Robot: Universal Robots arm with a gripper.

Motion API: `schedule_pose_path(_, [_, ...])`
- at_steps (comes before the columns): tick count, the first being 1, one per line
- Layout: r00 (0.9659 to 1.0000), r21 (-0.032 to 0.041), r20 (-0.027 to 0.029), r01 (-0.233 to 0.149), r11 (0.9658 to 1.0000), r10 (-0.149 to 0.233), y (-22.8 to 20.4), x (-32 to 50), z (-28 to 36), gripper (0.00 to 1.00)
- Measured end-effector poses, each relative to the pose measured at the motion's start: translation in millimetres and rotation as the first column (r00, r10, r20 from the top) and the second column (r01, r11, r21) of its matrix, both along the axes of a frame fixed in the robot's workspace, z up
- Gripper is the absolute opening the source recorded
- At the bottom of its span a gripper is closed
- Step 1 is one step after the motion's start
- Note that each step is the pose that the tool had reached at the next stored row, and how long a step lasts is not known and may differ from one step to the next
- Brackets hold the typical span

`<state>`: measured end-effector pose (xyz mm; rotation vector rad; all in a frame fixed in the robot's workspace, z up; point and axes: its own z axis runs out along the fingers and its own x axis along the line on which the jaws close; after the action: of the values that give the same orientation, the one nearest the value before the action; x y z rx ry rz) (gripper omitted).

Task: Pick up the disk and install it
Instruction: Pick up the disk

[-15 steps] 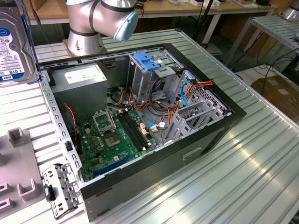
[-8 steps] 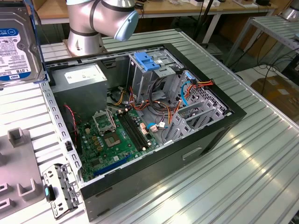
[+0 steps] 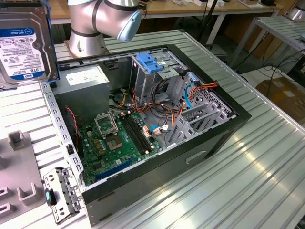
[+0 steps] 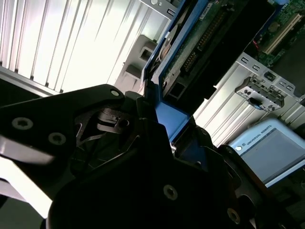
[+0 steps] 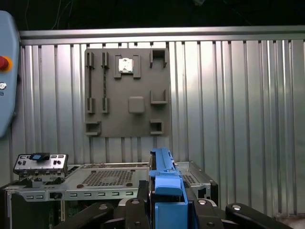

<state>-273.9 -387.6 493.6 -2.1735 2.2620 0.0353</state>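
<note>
Your disk [image 3: 21,44] is off the tabletop [image 3: 267,167], clamped in the end effector [image 5: 164,212]. It is gripped across its blue carrier rail [image 5: 164,188], with a black finger [image 5: 136,214] pressed to each side.

In the exterior view you see the disk's broad labelled face, white and blue, turned towards the camera and standing apart from the open computer case [image 3: 157,186].

In the first wrist view you get the disk edge-on, as a narrow blue strip rising from between the fingers.

In the second wrist view you see the other face. The green circuit board [image 4: 205,33] on the disk's underside stretches away from the end effector [image 4: 162,129].

The case [image 5: 119,179] lies just past the end effector in the first wrist view. The grey fixture plate [image 5: 128,90] lies farther out on the ribbed tabletop [image 5: 238,119].

The inside of the case shows in the exterior view. There you can make out the drive cage with its blue latch [image 3: 150,62], the grey power supply [image 3: 83,76] and the green motherboard [image 3: 116,138]. The arm's base [image 3: 100,19] stands behind them.

A metal bracket [image 5: 40,162] lies off to one side of the end effector. The exterior view shows it attached to the case's top edge by the near corner.

Both wrist views catch the teach pendant [image 4: 271,148], and the first shows its red button [image 5: 4,63].
</note>
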Motion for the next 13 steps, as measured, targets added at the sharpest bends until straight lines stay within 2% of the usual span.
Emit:
schedule_pose_path(5, [1.0, 0.0, -0.0001, 0.0, 1.0, 0.0, 0.0, 12.2, 0.0, 0.37])
schedule_pose_path(13, [1.0, -0.0001, -0.0001, 0.0, 1.0, 0.0, 0.0, 38.8, 0.0, 0.37])
